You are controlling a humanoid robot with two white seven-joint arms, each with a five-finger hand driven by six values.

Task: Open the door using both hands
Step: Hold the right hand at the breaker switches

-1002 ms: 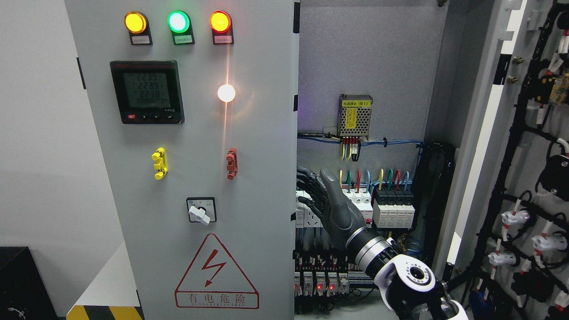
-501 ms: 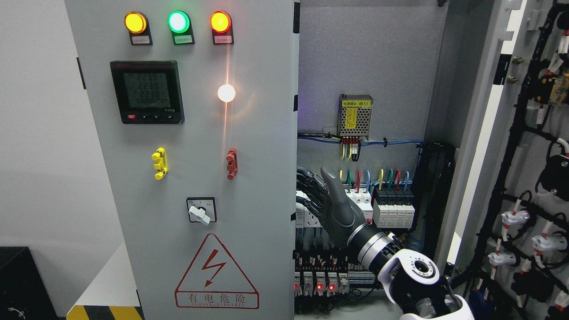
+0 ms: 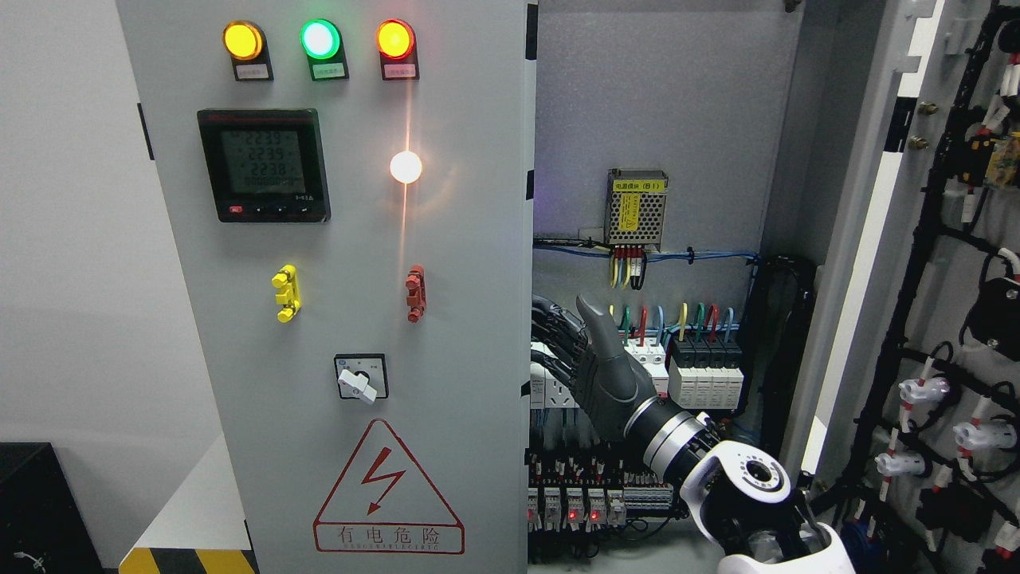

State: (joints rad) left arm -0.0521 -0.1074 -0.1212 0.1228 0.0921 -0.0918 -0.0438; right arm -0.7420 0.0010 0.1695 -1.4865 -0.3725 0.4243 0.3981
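grey sheet steel is filling most of the view: the left door (image 3: 343,287) of the cabinet is standing closed, carrying three lit indicator lamps (image 3: 319,40), a digital meter (image 3: 264,165), a rotary switch (image 3: 360,377) and a red-edged warning triangle (image 3: 388,490). the right door (image 3: 948,319) is already swung wide at the picture's right, showing its wired inner face, and the cabinet interior is lying open between them, with a power supply (image 3: 636,206) on the back plate and a row of breakers (image 3: 705,371) below it.

the right hand (image 3: 594,363) is reaching in from the lower right, thumb pointing up, its fingers (image 3: 551,335) extended toward the free edge of the left door. they are appearing relaxed and are gripping nothing; whether the fingertips are touching the door's edge or going just behind it is hard to tell, since the door is hiding them. the left hand is not showing anywhere.

judging from this, the step in hand is getting a purchase on the remaining closed door. the next move is probably calling for hooking the fingers behind that edge and drawing the panel outward to the left, while keeping the knuckles away from the breakers and wiring close behind the hand.
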